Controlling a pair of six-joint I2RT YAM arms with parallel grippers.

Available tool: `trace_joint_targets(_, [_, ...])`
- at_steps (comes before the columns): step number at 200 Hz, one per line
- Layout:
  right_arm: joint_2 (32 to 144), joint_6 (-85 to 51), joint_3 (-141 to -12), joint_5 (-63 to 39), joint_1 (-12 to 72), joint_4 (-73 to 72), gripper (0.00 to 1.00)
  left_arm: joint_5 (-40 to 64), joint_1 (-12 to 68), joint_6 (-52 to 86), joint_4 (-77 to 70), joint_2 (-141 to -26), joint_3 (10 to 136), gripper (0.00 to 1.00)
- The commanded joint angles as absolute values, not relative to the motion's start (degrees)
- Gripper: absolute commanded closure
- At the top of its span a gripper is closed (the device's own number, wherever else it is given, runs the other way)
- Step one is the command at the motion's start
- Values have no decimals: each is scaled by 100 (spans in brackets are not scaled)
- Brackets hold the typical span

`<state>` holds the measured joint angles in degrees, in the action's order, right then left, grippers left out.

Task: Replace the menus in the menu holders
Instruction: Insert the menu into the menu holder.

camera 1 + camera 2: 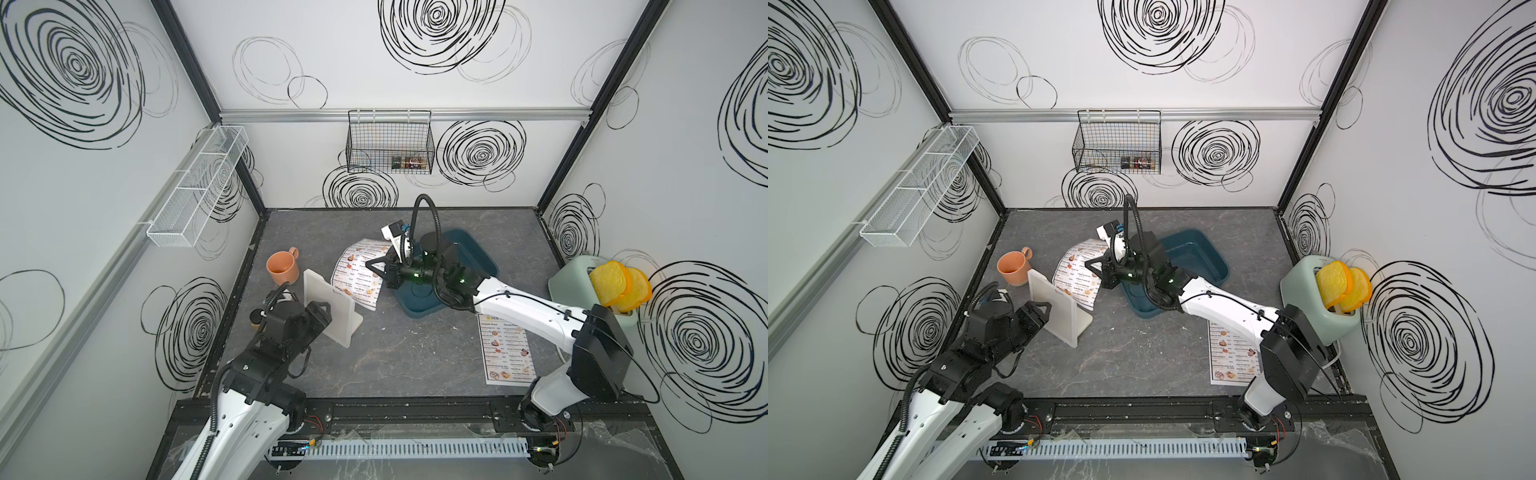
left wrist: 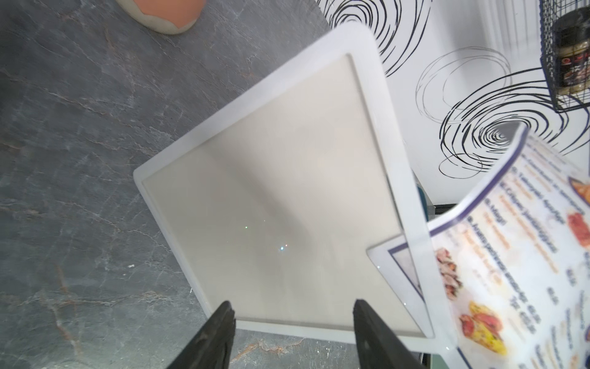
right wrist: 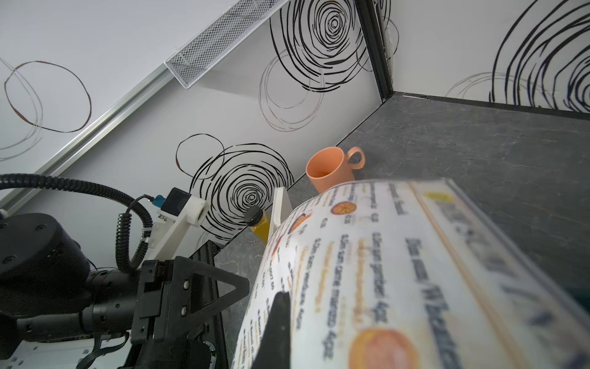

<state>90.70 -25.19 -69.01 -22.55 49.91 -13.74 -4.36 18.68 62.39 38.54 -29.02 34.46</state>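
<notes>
White walls [image 1: 353, 62] w/ black scribble swirls, grey marbled tabletop [image 1: 415, 353] lower centre, silver rail [image 1: 291, 115] across back wall, black wire basket [image 1: 390, 145] hung at upper centre, white mesh shelf [image 1: 195, 187] at left, black corner posts [image 1: 183, 54], even soft light

A robot test cell in a lab is shown. The grey stone-look tabletop [image 1: 415, 357] is boxed in by white panels [image 1: 374, 62] printed with black scribbles and framed in black aluminium profiles [image 1: 187, 54]. Two robot arms [image 1: 528, 305] are mounted on a rail [image 1: 415, 411], with a slotted cable duct [image 1: 399, 449] alongside. Kitchen props are staged: a mint toaster [image 1: 569, 286] holding toy bread [image 1: 609, 278] well to the right of the right gripper [image 1: 372, 266], and an orange mug [image 1: 282, 268] beyond the left gripper [image 1: 328, 320].
</notes>
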Motion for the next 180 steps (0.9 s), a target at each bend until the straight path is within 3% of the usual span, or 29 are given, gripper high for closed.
trace_joint_targets(1, [9255, -2338, -7198, -2471, 5087, -1764, 100, -863, 1819, 6387, 4272, -2778, 3699, 38])
trace_joint_targets(45, [9782, -2347, -7600, -2543, 5220, -2117, 100, -1298, 1817, 6521, 4818, -2571, 3867, 37])
trace_joint_targets(180, [10514, -2109, -7761, -2100, 5447, -3151, 100, -1213, 1811, 6486, 4890, -2532, 3900, 35])
